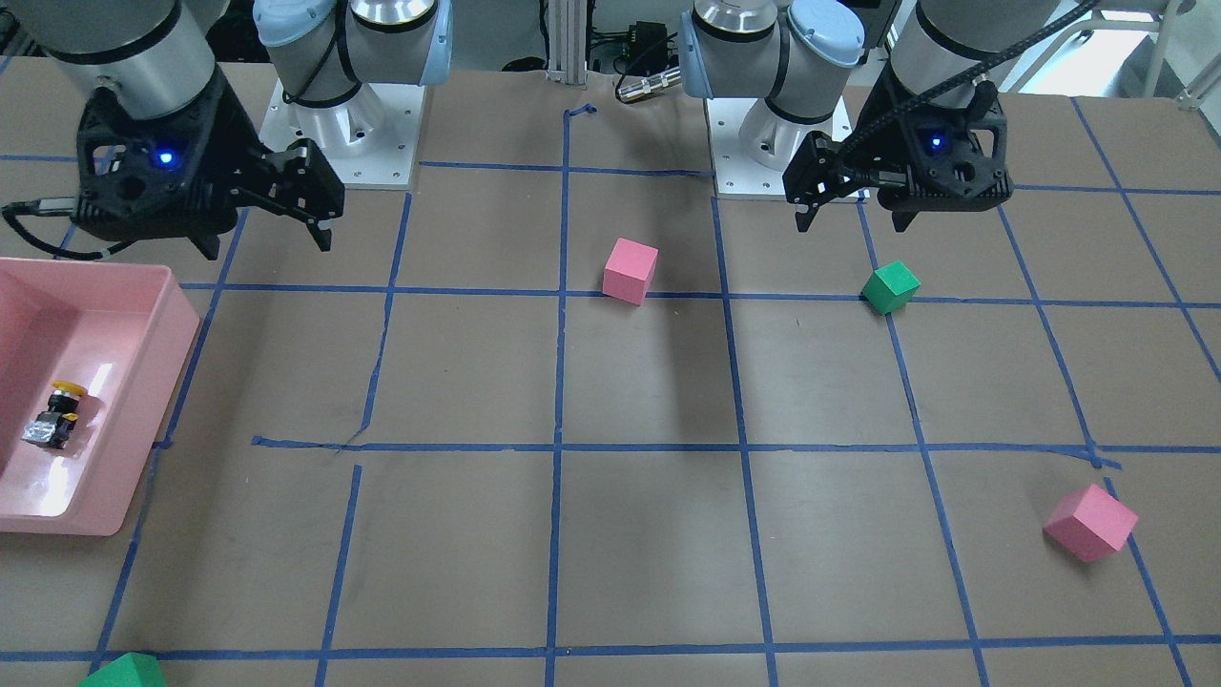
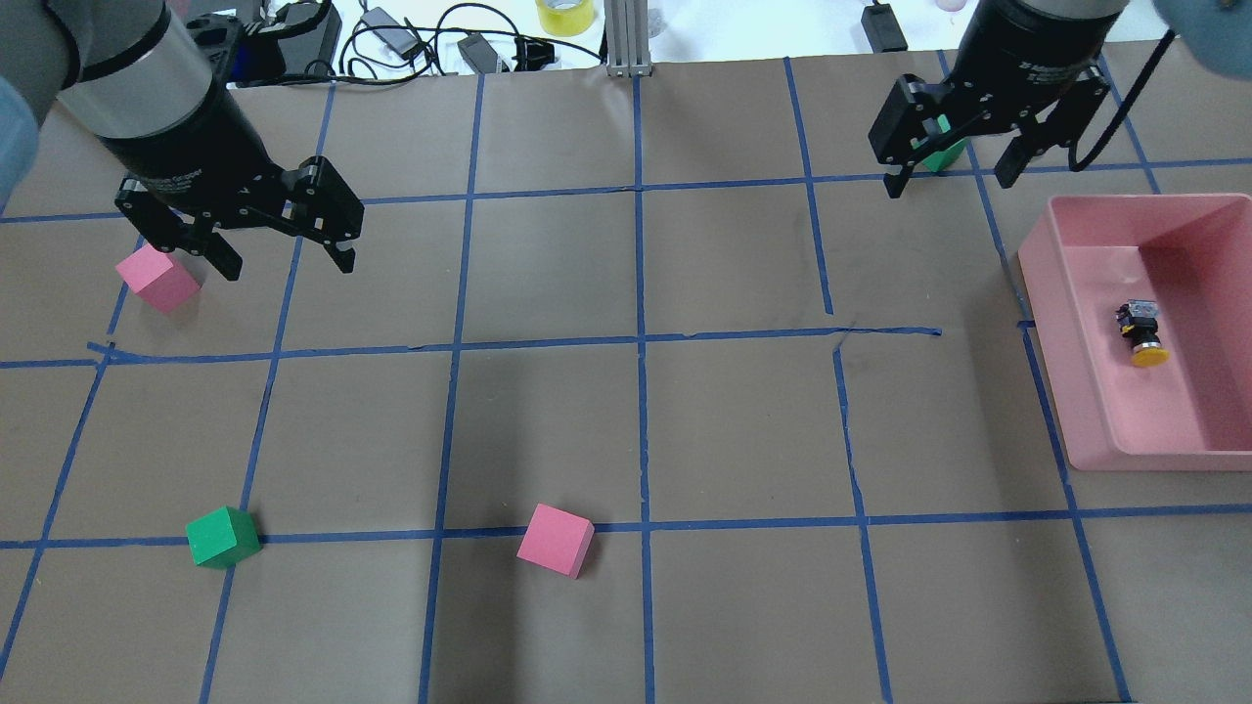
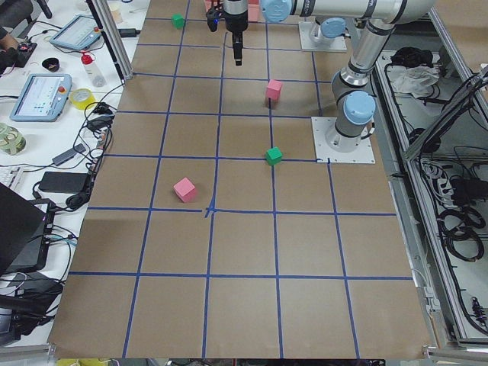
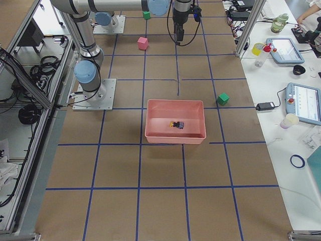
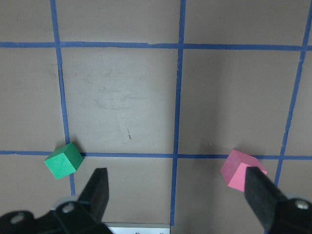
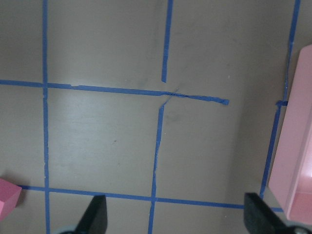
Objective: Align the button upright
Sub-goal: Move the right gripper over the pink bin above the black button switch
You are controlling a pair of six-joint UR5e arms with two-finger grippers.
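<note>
The button (image 2: 1140, 332) — small, w/ a round yellow cap, black body and silvery base — is seen laid on its side, not upright, on the floor of the pink bin (image 2: 1066, 332), cap turned toward the robot's side, base away — clear of the bin's walls.

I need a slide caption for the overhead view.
Button lies on its side in the pink bin; left gripper and right gripper hover open.
</note>
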